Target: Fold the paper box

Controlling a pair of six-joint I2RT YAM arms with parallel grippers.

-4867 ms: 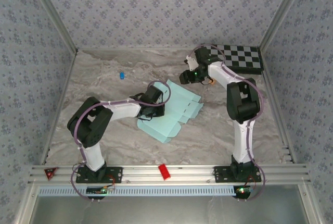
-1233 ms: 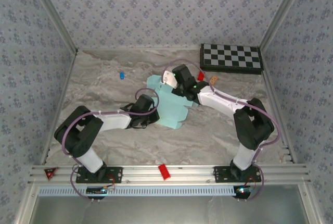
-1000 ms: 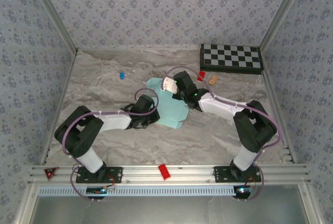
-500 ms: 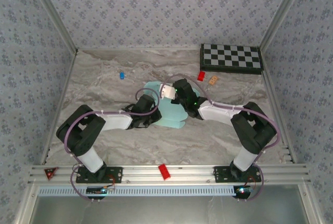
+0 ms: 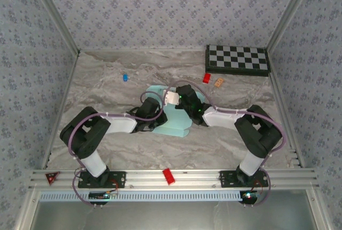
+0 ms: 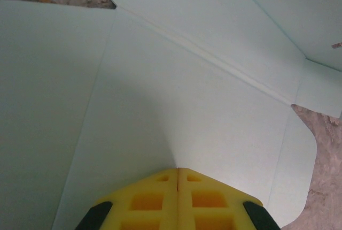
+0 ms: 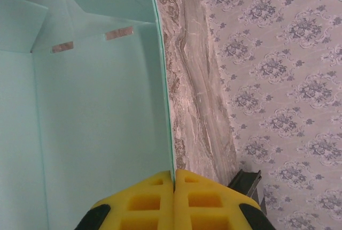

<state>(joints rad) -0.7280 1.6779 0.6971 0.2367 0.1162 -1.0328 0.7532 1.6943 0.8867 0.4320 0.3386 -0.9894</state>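
The paper box [image 5: 175,125] is a pale light-blue card sheet lying mid-table, partly folded, with both arms over it. In the left wrist view its creased panels [image 6: 203,96] spread across the frame, and my left gripper [image 6: 178,170] is shut, its yellow tips pressed down on the card with nothing between them. From above, the left gripper [image 5: 155,120] sits on the sheet's left part. My right gripper [image 7: 174,172] is shut on the edge of a raised panel [image 7: 101,123], which stands upright from the table. From above, the right gripper [image 5: 176,101] is at the sheet's far side.
A black-and-white checkerboard [image 5: 238,60] lies at the back right. Near it are a small red block [image 5: 206,78] and a tan piece [image 5: 219,82]. A small blue object [image 5: 124,77] lies back left. A red item [image 5: 169,176] sits on the front rail.
The right gripper has carried the card edge leftward and nearer, folding the sheet over so it looks smaller. The left gripper stays pressed on the sheet, barely moving.
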